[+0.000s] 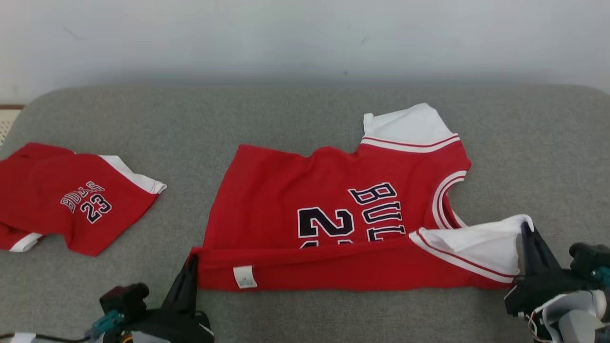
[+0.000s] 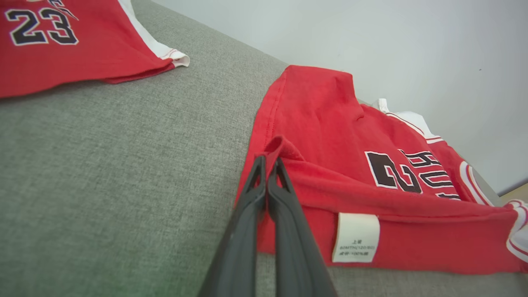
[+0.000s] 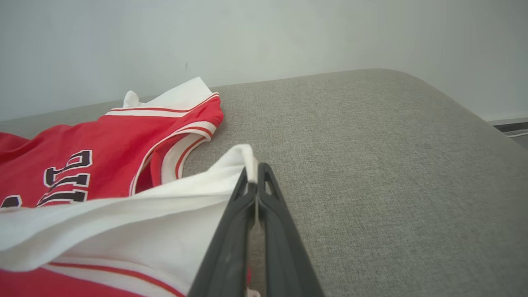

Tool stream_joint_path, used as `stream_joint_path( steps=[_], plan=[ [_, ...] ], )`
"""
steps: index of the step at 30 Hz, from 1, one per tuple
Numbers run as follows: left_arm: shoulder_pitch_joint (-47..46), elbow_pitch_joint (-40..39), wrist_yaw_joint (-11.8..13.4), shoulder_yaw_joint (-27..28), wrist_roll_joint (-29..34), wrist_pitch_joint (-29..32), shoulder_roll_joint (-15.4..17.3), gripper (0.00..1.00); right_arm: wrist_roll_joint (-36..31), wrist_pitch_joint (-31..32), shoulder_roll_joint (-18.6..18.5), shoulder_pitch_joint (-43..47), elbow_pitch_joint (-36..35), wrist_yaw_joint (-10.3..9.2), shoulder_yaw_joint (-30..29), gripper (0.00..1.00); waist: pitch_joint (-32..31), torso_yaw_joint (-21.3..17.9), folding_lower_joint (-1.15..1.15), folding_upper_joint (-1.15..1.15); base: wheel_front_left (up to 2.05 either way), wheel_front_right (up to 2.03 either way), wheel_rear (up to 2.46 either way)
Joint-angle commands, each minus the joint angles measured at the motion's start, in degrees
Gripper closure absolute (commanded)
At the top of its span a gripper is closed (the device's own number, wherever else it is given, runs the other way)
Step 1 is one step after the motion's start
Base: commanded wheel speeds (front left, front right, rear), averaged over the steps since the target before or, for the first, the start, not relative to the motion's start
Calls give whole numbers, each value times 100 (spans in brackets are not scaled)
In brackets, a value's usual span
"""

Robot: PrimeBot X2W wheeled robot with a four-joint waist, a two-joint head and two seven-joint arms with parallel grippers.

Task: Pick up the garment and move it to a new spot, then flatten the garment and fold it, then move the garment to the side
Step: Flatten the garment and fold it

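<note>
The garment (image 1: 333, 209) is a red jersey with white sleeves and dark lettering, spread across the grey cushion with its near long edge folded over, a white label (image 1: 244, 277) showing. My left gripper (image 1: 191, 263) is shut on the red hem corner (image 2: 277, 145) at the fold's left end. At the other end my right gripper (image 1: 525, 229) is shut on the tip of the near white sleeve (image 3: 243, 159). The far white sleeve (image 1: 410, 126) lies flat.
Another red piece with "23" on it (image 1: 71, 197) lies at the cushion's left end. A pale wall (image 1: 305, 38) runs behind the grey cushion (image 1: 305, 119). Its right end (image 3: 412, 165) is bare fabric, rounding off at the corner.
</note>
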Motion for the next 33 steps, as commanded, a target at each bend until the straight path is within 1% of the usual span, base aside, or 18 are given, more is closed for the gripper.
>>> stream_joint_path(
  steps=[1,8,15,16,17,18,19,22,25,28,31,33],
  plan=[
    [-80,47,5,7,2,-25,32,100,-34,-2,-12,-104,33,-8,16,100,192,67,-1,-1,0,0,0],
    [-517,275,5,30,53,-25,32,100,-116,-2,-60,-525,227,-8,9,100,518,132,-1,-1,0,0,0],
    [-778,398,5,-14,59,-25,31,100,-226,-2,44,-833,343,-8,-31,100,685,168,-1,-1,0,0,0],
    [-809,396,5,-12,77,-26,33,97,-251,-2,60,-859,360,-8,-43,100,698,171,-1,-1,0,0,0],
    [-828,391,5,3,95,-25,33,67,-259,-2,77,-890,358,-8,-74,100,713,175,-1,-1,0,0,0],
    [-828,397,5,10,98,-25,31,10,-264,-2,82,-915,364,-8,-115,69,724,178,-1,-1,0,0,0],
    [-840,396,5,36,150,-25,31,0,-280,-2,75,-929,349,-8,-170,0,731,185,-1,-1,0,0,0],
    [-842,259,45,233,374,-25,32,0,-383,-2,94,-868,196,-8,-373,0,720,201,-1,-1,0,0,0],
    [-626,-10,146,465,579,-25,28,0,-471,-1,168,-631,10,-8,-632,0,643,199,-1,-1,0,0,0],
    [-347,-252,131,545,700,-25,17,0,-484,-2,271,-365,-220,-8,-782,0,510,181,-1,-1,0,0,0],
    [-43,-339,110,573,625,-25,23,0,-466,-1,344,-19,-396,-8,-809,0,366,137,-1,-1,0,0,0],
    [127,-363,122,632,580,-25,22,0,-407,-1,393,179,-491,-8,-703,0,295,100,-1,-1,0,0,0]
  ],
)
